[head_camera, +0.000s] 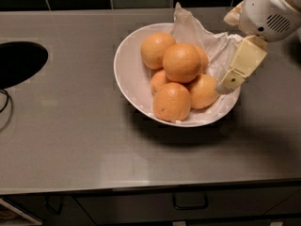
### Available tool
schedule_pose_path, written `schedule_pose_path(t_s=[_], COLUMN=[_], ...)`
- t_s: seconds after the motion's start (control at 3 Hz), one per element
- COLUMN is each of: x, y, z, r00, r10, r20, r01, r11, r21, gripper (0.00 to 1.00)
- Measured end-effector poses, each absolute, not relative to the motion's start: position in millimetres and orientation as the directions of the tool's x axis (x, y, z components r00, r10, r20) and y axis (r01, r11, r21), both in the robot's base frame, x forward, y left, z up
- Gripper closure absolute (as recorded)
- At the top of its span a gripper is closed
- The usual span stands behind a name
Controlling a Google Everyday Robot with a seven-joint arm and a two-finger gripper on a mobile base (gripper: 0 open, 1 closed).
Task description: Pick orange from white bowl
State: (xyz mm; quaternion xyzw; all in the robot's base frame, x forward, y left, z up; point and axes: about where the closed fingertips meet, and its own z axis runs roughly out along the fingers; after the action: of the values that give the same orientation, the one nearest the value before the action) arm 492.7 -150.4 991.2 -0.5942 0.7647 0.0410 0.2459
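Note:
The white bowl (123, 79) stands on the grey counter, right of centre, and holds several oranges in a pile. The orange (182, 62) lies on top of the pile, deeper in colour than the others around it. Crumpled white paper (200, 34) lines the bowl's far right side. My gripper (228, 81), cream-coloured under a white wrist housing (273, 8), hangs over the bowl's right rim. It is just right of the pile, beside a lower orange (203, 91), and holds nothing that I can see.
A dark round sink opening (19, 62) is cut into the counter at the left, with a thin cable (4, 102) beside it. Dark tiles run along the back. A drawer handle (190, 201) shows below the counter's front edge.

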Motion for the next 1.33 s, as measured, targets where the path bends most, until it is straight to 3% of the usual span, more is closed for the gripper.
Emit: schedule_pose_path(t_s=[0.33, 1.33], x=[508, 506], y=[-128, -98], z=[991, 991], r00=[-0.262, -0.274], r10=[-0.783, -0.762], r20=[-0.565, -0.587], r01=[-0.899, -0.902], r11=[0.411, 0.416], r21=[-0.153, -0.118], gripper=[0.0, 0.0])
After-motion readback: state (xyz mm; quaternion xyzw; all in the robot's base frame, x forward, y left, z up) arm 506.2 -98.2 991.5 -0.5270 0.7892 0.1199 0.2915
